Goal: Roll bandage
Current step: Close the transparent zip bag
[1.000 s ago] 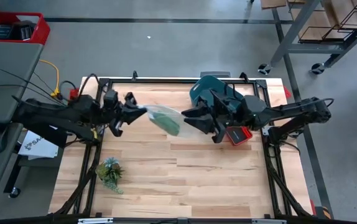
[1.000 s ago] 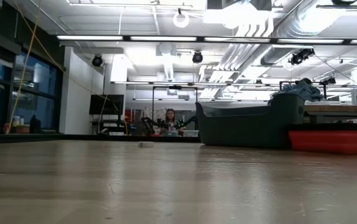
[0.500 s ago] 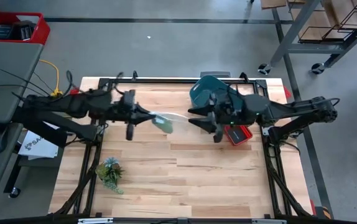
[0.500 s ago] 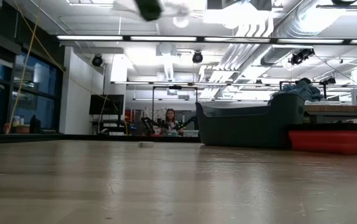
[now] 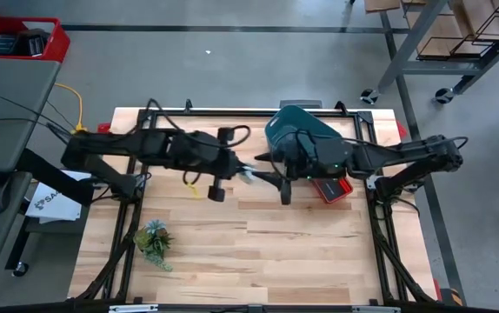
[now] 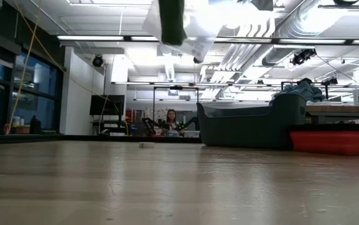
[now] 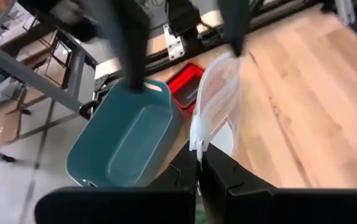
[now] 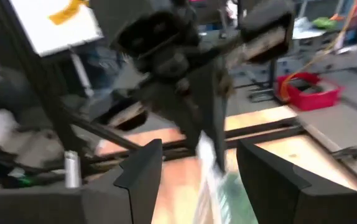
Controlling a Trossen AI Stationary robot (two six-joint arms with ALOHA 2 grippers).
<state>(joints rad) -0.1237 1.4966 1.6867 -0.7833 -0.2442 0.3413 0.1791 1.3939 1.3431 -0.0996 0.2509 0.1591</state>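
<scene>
Two tools meet mid-air above the worktop (image 5: pixel 232 261): the left tool (image 7: pixel 197 163), pressed together, pinches a clear bag (image 7: pixel 216 99) holding the bandage (image 6: pixel 171 20); the right tool (image 8: pixel 198 163), spread, straddles it. Best close squarely on the plastic before tugging.

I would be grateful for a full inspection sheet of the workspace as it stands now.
Surface: light wooden tabletop, bare in the middle.
Job's things: bright green bandage inside a clear plastic bag, held above the table.
Clutter: teal plastic bin, flat red tray, small leafy plant.
Grippers: left gripper, jaws shut on the bag's edge; right gripper, jaws open, facing the bag.
Cables: yellow cable off the table's left rear corner.
Surroundings: red crate on the floor; a person far behind.
</scene>
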